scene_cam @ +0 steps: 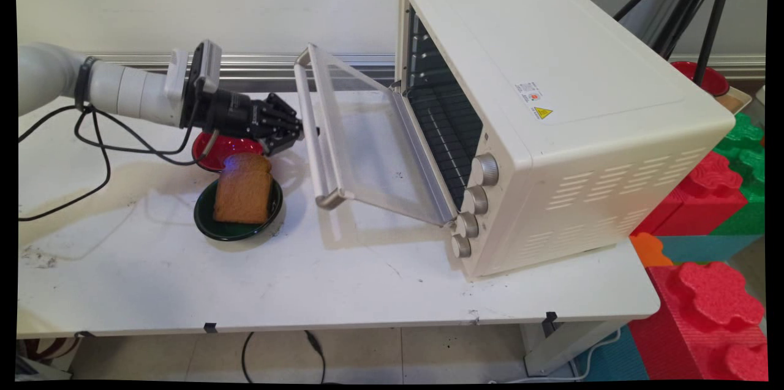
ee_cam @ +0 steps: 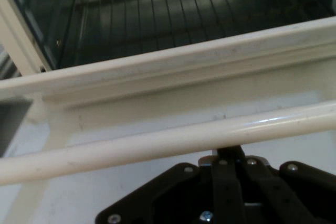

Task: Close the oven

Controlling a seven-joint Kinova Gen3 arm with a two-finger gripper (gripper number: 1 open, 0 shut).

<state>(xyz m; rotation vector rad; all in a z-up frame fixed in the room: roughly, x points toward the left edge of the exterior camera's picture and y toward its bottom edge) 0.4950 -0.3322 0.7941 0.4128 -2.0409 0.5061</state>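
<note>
Nearest on the white table (scene_cam: pixel 184 292) sits a dark green bowl (scene_cam: pixel 237 211) with a thick brown slice of bread (scene_cam: pixel 243 191) standing up in it. Just behind it, a little to the left, is a red bowl (scene_cam: pixel 219 150), partly hidden by the robot's hand.

The black gripper (scene_cam: pixel 298 131) comes in from the left, held flat above the table and over the red bowl. Its tip is right at the handle bar (scene_cam: pixel 313 133) of the oven door (scene_cam: pixel 367 151). In the hand view the gripper (ee_cam: pixel 229 155) sits just under the pale handle bar (ee_cam: pixel 157 142), and its two fingers look pressed close together, with nothing between them. The tip seems to touch the bar, but I cannot tell for sure.

The door hangs open, tilted down toward the left, and it has a glass pane. Behind it is the big cream toaster oven (scene_cam: pixel 551 114), on the right side of the table. Inside the oven there are dark wire racks (ee_cam: pixel 173 14). Four silver knobs (scene_cam: pixel 474 203) run down its front corner. On top is a small white label (scene_cam: pixel 530 92) and a yellow warning sticker (scene_cam: pixel 542 112); the words are too small to read.

To the right, off the table, are red and green foam blocks (scene_cam: pixel 710 194). Far back on the right is another red bowl (scene_cam: pixel 704 79) and some black tripod legs (scene_cam: pixel 710 10).
</note>
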